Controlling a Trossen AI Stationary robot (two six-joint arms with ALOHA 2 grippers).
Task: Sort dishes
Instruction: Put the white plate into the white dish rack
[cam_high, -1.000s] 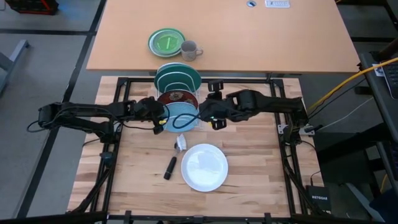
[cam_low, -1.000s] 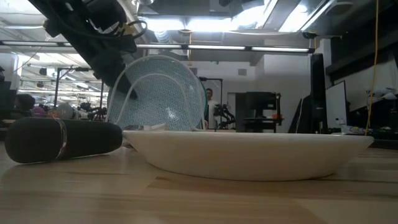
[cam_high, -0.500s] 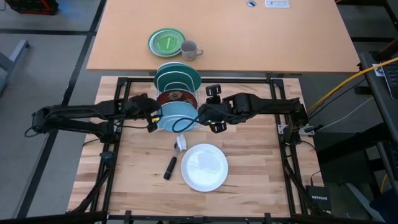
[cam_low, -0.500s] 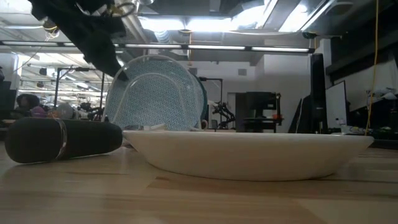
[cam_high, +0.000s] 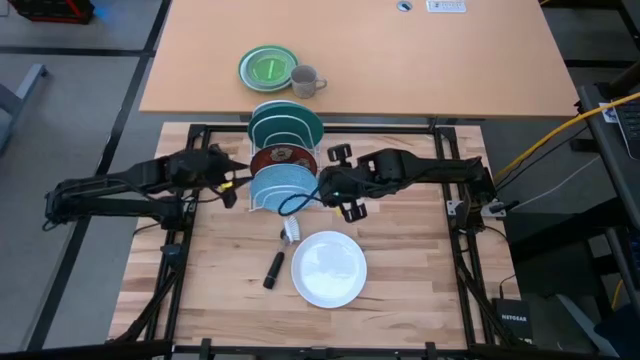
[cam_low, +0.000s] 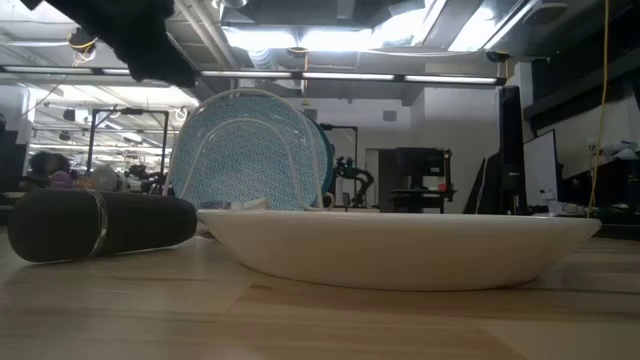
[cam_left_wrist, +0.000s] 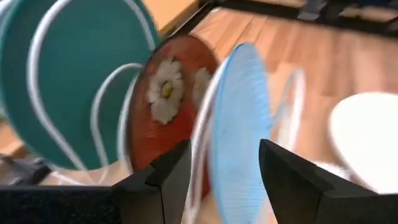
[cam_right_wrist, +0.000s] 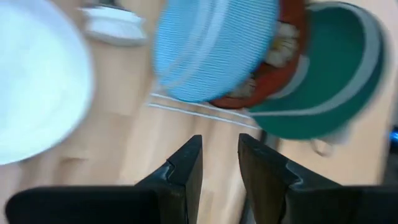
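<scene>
A white wire rack (cam_high: 258, 205) holds three plates on edge in its slots: teal (cam_high: 286, 124) farthest, dark red patterned (cam_high: 285, 156) in the middle, light blue speckled (cam_high: 280, 187) nearest. The white plate (cam_high: 328, 268) lies flat on the table, nearer than the rack. My left gripper (cam_high: 232, 190) is open, just left of the light blue plate (cam_left_wrist: 239, 118) and apart from it. My right gripper (cam_high: 325, 187) is at that plate's right edge, its fingers a little apart, touching nothing. In the low view the light blue plate (cam_low: 250, 150) stands behind the white plate (cam_low: 400, 245).
A black cylinder (cam_high: 273, 270) lies left of the white plate, with a small pale object (cam_high: 291, 230) between it and the rack. A green plate (cam_high: 267, 68) and a grey mug (cam_high: 307, 80) sit on the far table. There is bare wood right of the white plate.
My left gripper has drawn back from the light blue plate toward the table's left edge and now stands apart from it. The plate still leans in the rack. My right gripper has shifted slightly nearer.
</scene>
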